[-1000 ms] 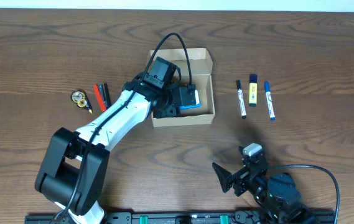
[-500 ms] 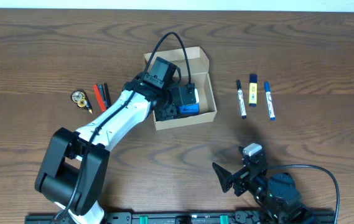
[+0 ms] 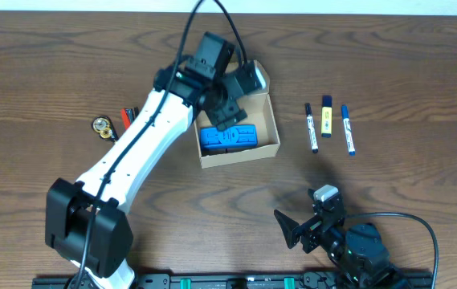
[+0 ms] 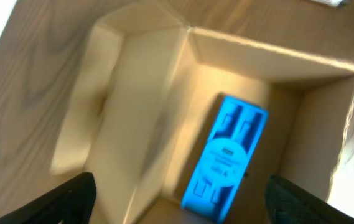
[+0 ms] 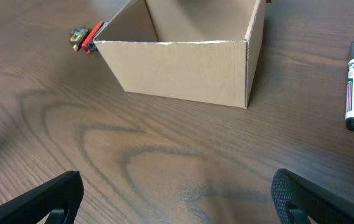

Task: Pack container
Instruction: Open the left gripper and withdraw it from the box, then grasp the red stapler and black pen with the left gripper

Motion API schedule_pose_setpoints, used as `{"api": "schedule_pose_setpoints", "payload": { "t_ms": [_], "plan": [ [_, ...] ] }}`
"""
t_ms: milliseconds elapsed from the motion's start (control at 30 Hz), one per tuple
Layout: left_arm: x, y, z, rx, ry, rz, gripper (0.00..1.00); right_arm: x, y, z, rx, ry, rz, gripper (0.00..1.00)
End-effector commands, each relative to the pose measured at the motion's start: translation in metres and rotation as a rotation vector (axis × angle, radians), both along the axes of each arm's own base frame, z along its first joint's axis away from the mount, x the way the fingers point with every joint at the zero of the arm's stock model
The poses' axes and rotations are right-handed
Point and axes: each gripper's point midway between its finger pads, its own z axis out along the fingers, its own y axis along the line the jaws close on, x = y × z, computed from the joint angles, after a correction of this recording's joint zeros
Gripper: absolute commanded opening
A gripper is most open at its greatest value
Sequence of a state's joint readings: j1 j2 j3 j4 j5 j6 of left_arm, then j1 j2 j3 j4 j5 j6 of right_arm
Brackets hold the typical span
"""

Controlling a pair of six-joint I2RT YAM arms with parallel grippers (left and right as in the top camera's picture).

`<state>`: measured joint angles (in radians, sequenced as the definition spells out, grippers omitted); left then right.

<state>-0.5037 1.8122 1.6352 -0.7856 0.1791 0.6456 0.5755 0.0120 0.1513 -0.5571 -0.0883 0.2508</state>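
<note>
1. Box [image 3: 267, 112]: upper centre of the overhead frame, with its flap open toward the top edge. A blue block [image 3: 227, 137] lies flat on its floor, in the lower left part.
2. Left gripper [image 3: 236, 95]: I hover over the box with fingers spread wide, holding nothing.
3. Right gripper [image 3: 291, 230]: lower right, wide open and empty.
4. Step in hand, as I judge it: clearing the box. I should rise straight and keep my fingers off the walls and flap, so that neither box nor block shifts. Only then should I turn to the markers [image 3: 327, 122] at right.

Matt cardboard container [image 3: 267, 112] on grained wooden table [image 3: 389, 64].
</note>
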Motion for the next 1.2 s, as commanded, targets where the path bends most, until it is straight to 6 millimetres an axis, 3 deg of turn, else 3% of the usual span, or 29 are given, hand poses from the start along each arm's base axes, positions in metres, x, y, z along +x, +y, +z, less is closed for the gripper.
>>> {"api": "schedule_pose_setpoints", "payload": {
  "t_ms": [0,133,267,500,633,767,967,1167],
  "plan": [
    [0.019,0.032,0.023,0.039,-0.023,0.268,0.82,0.000,0.000,-0.001,-0.015,-0.013,0.005,0.99],
    [0.027,0.063,0.037,0.006,0.005,0.449,0.82,0.000,0.000,-0.001,-0.015,-0.013,0.005,0.99],
    [0.041,0.109,0.041,-0.049,0.025,0.651,0.79,0.000,0.000,-0.001,-0.015,-0.013,0.005,0.99],
    [0.052,0.200,0.036,-0.118,0.081,1.005,0.80,0.000,0.000,-0.001,-0.015,-0.013,0.005,0.99],
    [0.045,0.234,0.019,-0.114,0.128,1.119,0.80,0.000,0.000,-0.001,-0.015,-0.013,0.005,0.99],
    [0.031,0.245,-0.014,-0.103,0.204,1.213,0.80,0.000,0.000,-0.001,-0.015,-0.013,0.005,0.99],
    [0.013,0.245,-0.071,-0.102,0.278,1.297,0.82,0.000,0.000,-0.001,-0.015,-0.013,0.005,0.99],
    [0.006,0.243,-0.107,-0.131,0.290,1.341,0.85,0.000,0.000,-0.001,-0.015,-0.013,0.005,0.99]
  ]
}}
